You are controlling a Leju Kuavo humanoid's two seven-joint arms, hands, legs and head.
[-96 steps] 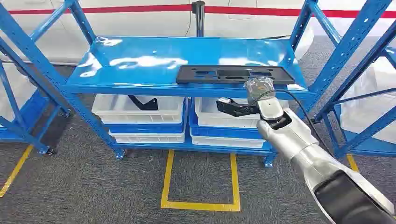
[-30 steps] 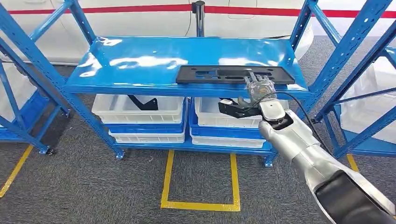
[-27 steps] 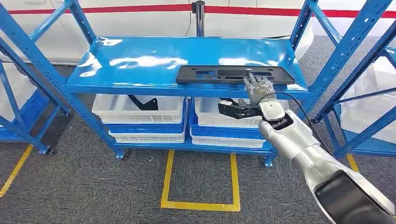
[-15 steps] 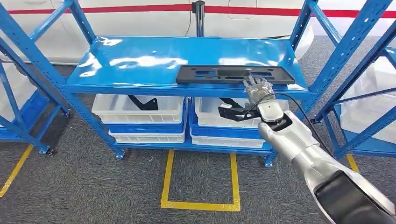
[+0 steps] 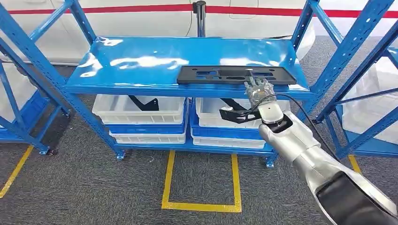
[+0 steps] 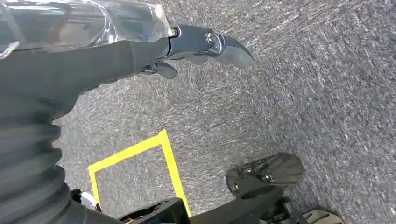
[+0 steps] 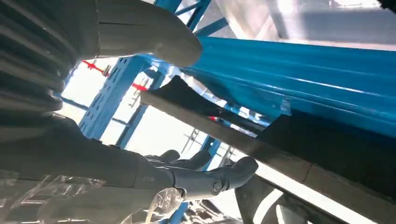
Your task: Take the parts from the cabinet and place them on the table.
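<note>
1. One flat black panel (image 5: 236, 75) lies across the front right part of the top blue shelf (image 5: 150, 58), its long edge running along the shelf's front lip.
2. The right hand (image 5: 259, 89) is up at that front lip, right at the panel's near edge, towards its right end.
3. Fingers (image 5: 256, 83) point up and away from the robot, their tips reaching the panel's near edge; whether they press on it cannot be told from the head view.
4. From the right wrist view, the thumb (image 7: 154, 35) sits above the panel's edge (image 7: 219, 126) and the darker fingers (image 7: 210, 177) curl below it, with daylight between both and the part: spread apart, nothing clamped.
5. The panel (image 7: 327, 144) sits between thumb and fingers, just beyond the palm, and rests flat on the shelf.
6. Below the hand, a white bin (image 5: 213, 115) on the lower level holds a black bracket (image 5: 234, 115), just beside the wrist and partly hidden by it.
7. Further to the hand's left, a second white bin (image 5: 141, 110) carries another dark part (image 5: 143, 102), well apart from the hand.
8. The left hand (image 6: 196, 44) hangs over grey carpet (image 6: 303, 93) by a yellow floor line (image 6: 168, 163), fingers extended and only slightly bent, holding nothing.
</note>
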